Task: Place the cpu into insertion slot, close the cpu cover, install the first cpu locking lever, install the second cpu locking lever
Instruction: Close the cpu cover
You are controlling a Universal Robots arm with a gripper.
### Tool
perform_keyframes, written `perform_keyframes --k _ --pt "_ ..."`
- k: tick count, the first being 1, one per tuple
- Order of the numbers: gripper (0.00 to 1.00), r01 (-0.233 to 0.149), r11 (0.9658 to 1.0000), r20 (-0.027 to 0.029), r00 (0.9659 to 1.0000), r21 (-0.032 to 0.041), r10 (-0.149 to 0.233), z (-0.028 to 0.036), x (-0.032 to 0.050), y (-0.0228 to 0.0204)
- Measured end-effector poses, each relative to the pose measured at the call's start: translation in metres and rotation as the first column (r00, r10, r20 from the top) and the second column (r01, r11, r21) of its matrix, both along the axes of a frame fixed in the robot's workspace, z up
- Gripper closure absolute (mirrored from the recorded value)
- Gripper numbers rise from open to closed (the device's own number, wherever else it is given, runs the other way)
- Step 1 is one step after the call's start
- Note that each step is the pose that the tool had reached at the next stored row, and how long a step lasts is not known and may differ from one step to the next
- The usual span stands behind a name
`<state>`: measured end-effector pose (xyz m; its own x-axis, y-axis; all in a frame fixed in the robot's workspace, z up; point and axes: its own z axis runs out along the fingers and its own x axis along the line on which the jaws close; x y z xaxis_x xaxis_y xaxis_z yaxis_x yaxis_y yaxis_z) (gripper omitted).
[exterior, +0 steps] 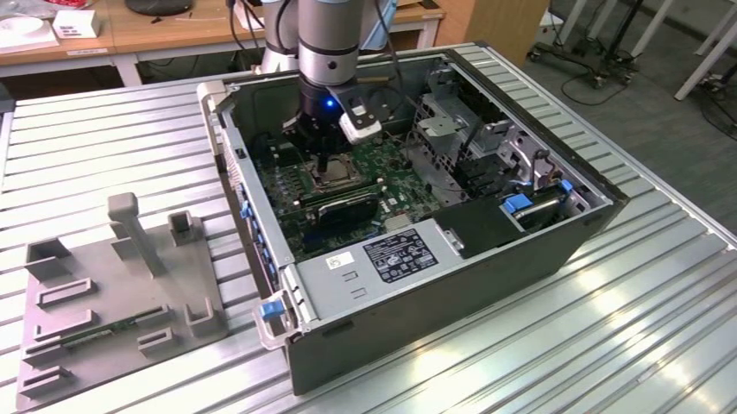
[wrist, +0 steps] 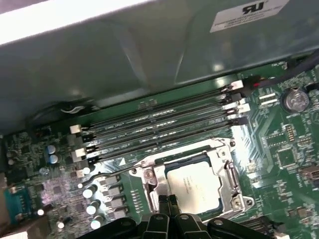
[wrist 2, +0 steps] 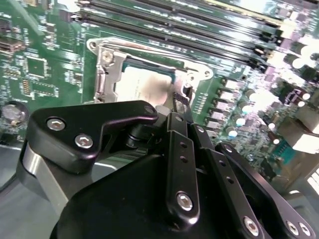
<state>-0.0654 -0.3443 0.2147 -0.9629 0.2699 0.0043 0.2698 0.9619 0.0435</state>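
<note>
The cpu (wrist: pixel 192 181) lies flat in the insertion slot (exterior: pixel 337 177) on the green board, its silvery top (wrist 2: pixel 144 84) facing up. The cpu cover (wrist: pixel 154 177) is down over it, a silvery frame (wrist 2: pixel 107 74) around the chip. A thin wire locking lever (wrist: pixel 174 156) runs along the socket side nearest the memory slots and also appears in the second wrist view (wrist 2: pixel 149 51). My gripper (wrist: pixel 167 204) stands at the socket's opposite edge with its black fingers pressed together, tips (wrist 2: pixel 180 97) right at the frame's rim. In the exterior view the gripper (exterior: pixel 328 164) reaches down inside the open case.
Long black memory slots (wrist: pixel 154 122) lie just beyond the socket, then the grey case wall (wrist: pixel 124 50). A drive cage (exterior: pixel 461 129) and the power supply (exterior: pixel 392 254) crowd the case on either side. A grey fixture (exterior: pixel 116 285) sits on the ribbed table.
</note>
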Motion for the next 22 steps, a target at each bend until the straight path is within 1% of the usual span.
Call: perform_keyframes --k 1,2,3,6,10,12,15,19,22 --pt "0.89 -0.002 1.0 0.0095 1.0 0.0001 0.002 -0.0004 -0.0001 0.0" --pt "0.89 -0.004 1.0 0.0177 0.9998 0.0 0.004 -0.0006 -0.0004 0.0" --pt "0.89 -0.005 1.0 0.0214 0.9998 0.0001 0.005 -0.0007 -0.0008 0.0" --pt "0.89 -0.006 1.0 0.0242 0.9997 0.0001 0.006 -0.0009 -0.0023 0.0" --pt "0.89 -0.009 1.0 0.0247 0.9997 0.0001 0.009 -0.0011 -0.0034 0.0" --pt "0.89 -0.032 0.9995 0.0247 0.9992 0.0 0.032 -0.0013 -0.0035 0.0" --pt "0.89 -0.082 0.9967 0.0246 0.9964 0.0 0.081 -0.0016 -0.0035 0.0" --pt "0.89 -0.095 0.9955 0.0246 0.9952 -0.0002 0.095 -0.0017 -0.0039 0.0" --pt "0.89 -0.121 0.9927 0.0246 0.9924 -0.0003 0.121 -0.0019 -0.004 0.0"
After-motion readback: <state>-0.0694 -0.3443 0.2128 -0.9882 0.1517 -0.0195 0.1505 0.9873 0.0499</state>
